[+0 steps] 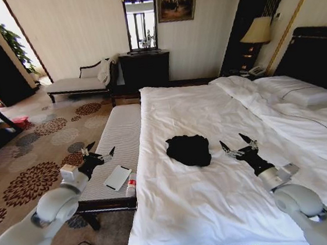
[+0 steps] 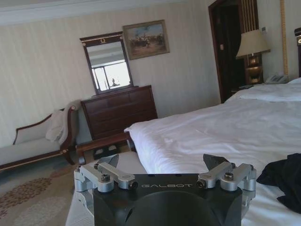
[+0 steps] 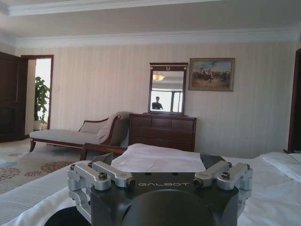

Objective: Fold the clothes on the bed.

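my soft black T-shirt lies bunched up on the big white bed | my right hand spread just beside it, ready to grab | my left hand spread over the grey ribbed bench, waiting

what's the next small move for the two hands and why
Probably bring both hands in toward the black T-shirt and lower them to its edges. It lies crumpled in a heap on the bed, not spread flat. The left hand hangs open over the bench beside the bed, and the right hand hangs open just right of the shirt, touching nothing.
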{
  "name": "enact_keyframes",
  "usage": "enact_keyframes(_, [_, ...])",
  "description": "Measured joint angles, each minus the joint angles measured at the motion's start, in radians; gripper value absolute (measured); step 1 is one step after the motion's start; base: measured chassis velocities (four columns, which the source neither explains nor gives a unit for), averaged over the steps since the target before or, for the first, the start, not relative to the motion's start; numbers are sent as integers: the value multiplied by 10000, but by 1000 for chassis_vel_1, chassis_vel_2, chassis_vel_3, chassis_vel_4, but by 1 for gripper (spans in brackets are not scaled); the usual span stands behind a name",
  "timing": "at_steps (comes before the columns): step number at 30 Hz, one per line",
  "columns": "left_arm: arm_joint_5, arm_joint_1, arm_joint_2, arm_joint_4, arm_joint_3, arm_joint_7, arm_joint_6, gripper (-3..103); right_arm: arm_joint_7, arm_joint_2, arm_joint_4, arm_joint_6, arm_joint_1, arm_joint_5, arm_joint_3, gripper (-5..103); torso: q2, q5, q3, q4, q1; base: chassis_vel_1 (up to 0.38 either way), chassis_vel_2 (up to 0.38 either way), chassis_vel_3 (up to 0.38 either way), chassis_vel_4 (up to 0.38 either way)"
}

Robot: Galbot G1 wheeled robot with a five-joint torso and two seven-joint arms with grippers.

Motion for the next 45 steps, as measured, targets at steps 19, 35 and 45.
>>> enact_keyframes(19, [-1973,-7490,-3313,3427,8197,-21,158,100,-385,-1260,-1506,-242,1410,1033,-1329,100,3,-6,0,0,-2,0,0,0,0])
enact_keyframes(35, [-1699,-6814,-2993,2943,7902,-280,205,100,-628,-502,-1666,192,1427,354,-1668,100,2,-7,-1,2,-2,-2,-2,3,3])
enact_keyframes(45, [-1648,-6670,-2968,2839,7770,-350,258,100,-617,-605,-1645,196,1418,511,-1613,100,3,-10,-1,-1,-3,-125,-111,123,126])
